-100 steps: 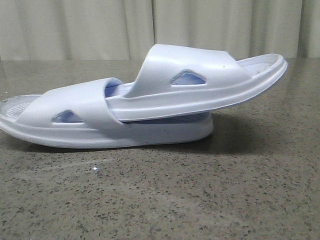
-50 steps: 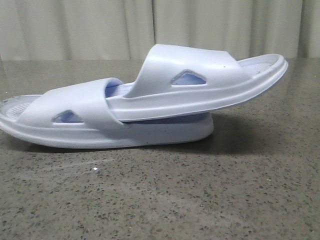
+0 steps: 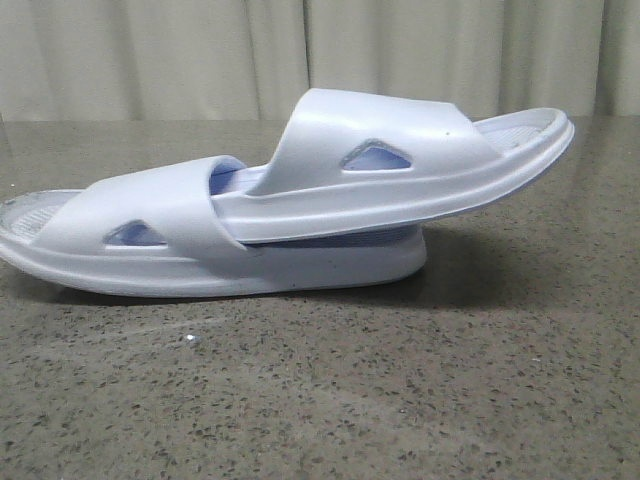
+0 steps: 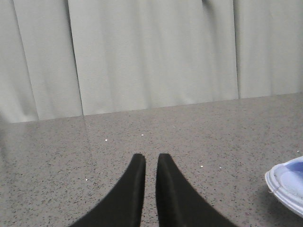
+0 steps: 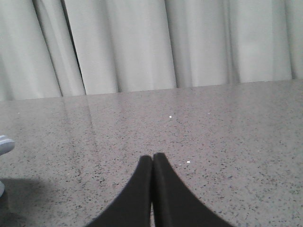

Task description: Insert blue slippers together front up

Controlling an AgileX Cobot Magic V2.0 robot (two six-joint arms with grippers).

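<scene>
Two pale blue-white slippers lie nested on the table in the front view. The lower slipper (image 3: pixel 120 215) rests flat on its sole. The upper slipper (image 3: pixel 330 140) has one end pushed under the lower one's strap and tilts up to the right, its strap facing up. Neither gripper shows in the front view. My left gripper (image 4: pixel 151 158) is empty, its jaws a thin slit apart, over bare table, with a slipper end (image 4: pixel 289 182) off to one side. My right gripper (image 5: pixel 152 158) is shut and empty, with a slipper edge (image 5: pixel 4 144) at the frame's border.
The speckled grey stone table (image 3: pixel 400 400) runs back to a pale pleated curtain (image 3: pixel 200 60). A small white speck (image 3: pixel 190 341) lies on the table in front of the slippers.
</scene>
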